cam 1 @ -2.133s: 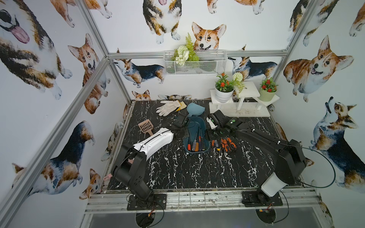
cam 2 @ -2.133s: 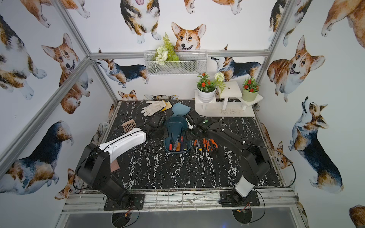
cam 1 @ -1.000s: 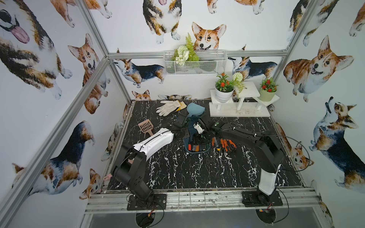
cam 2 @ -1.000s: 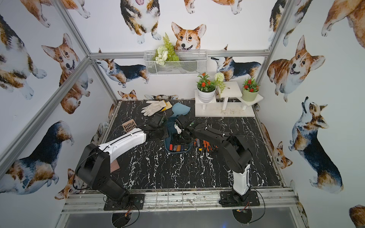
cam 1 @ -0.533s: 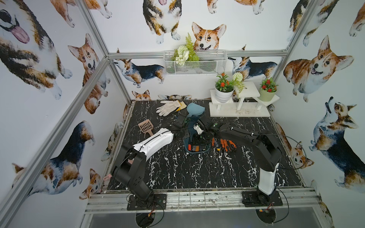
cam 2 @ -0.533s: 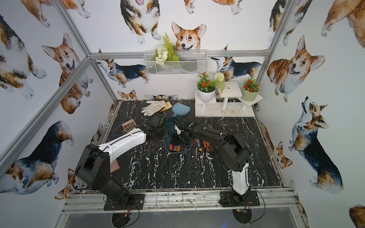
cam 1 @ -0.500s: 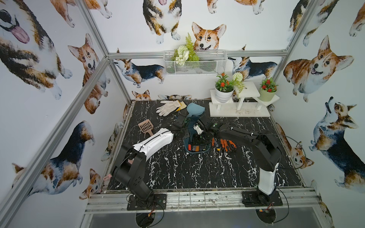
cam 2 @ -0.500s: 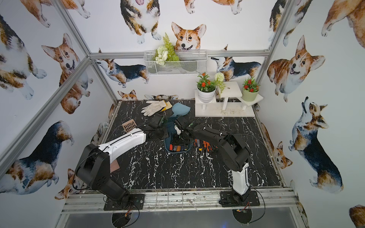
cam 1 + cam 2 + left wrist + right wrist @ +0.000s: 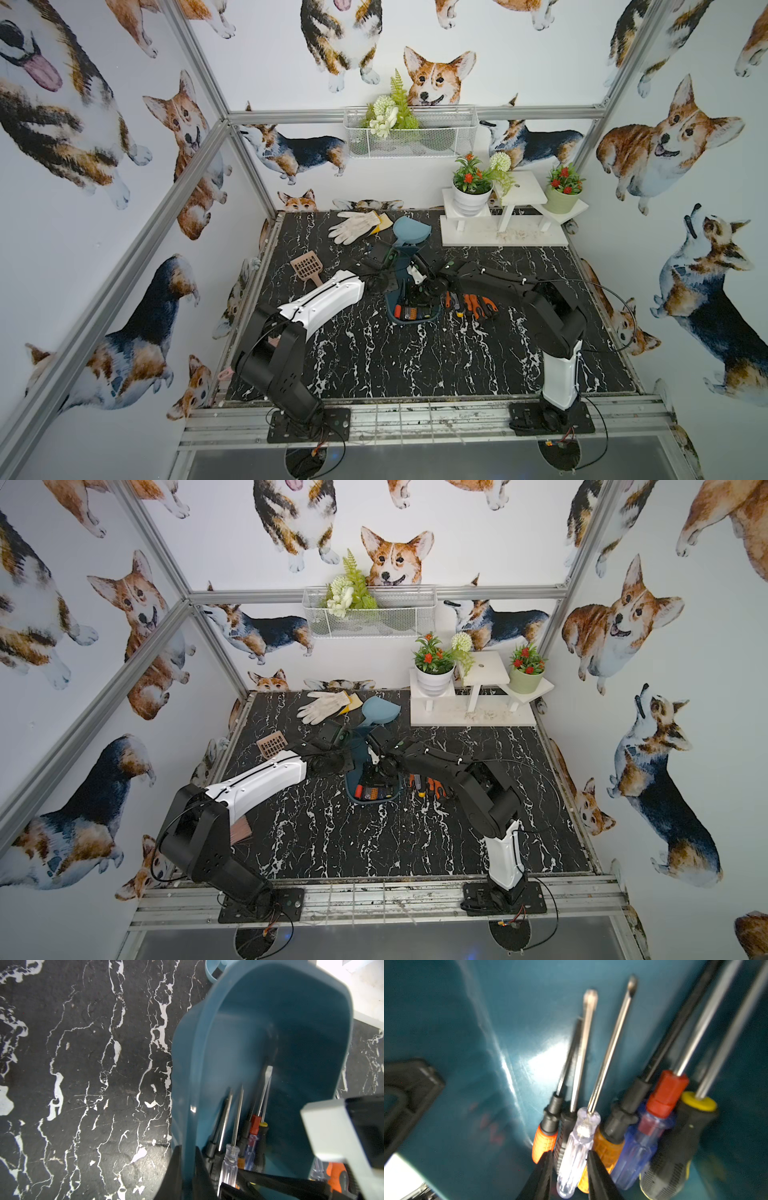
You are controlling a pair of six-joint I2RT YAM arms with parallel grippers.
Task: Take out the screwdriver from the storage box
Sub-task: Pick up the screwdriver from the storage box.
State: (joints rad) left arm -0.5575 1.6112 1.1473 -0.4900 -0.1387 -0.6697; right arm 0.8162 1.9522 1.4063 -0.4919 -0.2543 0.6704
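Left gripper [image 9: 187, 1153] pinched on storage box [image 9: 249, 1022] rim, 9 o'clock side. Box mid-table. Right gripper [image 9: 569, 1155] straddles clear-handled screwdriver [image 9: 581, 1138] at box's 6 o'clock end. Jaws narrow, can't tell if clamped.

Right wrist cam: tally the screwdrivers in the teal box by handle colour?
Orange ribbed-grip screwdriver: 1
Black ribbed-handled screwdriver and black yellow-capped screwdriver: 2
Clear plastic-handled screwdriver: 1
Amber translucent-handled screwdriver: 1
Blue translucent-handled, red-collared screwdriver: 1
Total: 6, all inside the dark teal plastic storage box.
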